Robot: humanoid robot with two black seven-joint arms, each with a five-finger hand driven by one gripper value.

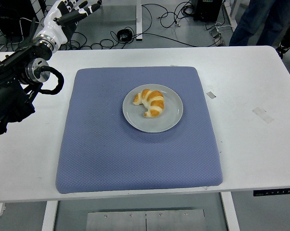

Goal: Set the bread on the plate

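On quilted blue mat (pixel 135 159): round grey plate (pixel 135 120), curved glazed bread (pixel 150 102); left hand (pixel 73 11) spread, empty.

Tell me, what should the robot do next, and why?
Probably just pull the left arm back to rest. The croissant already lies on the grey plate, and the left hand is up by the table's far left corner, fingers spread, holding nothing.
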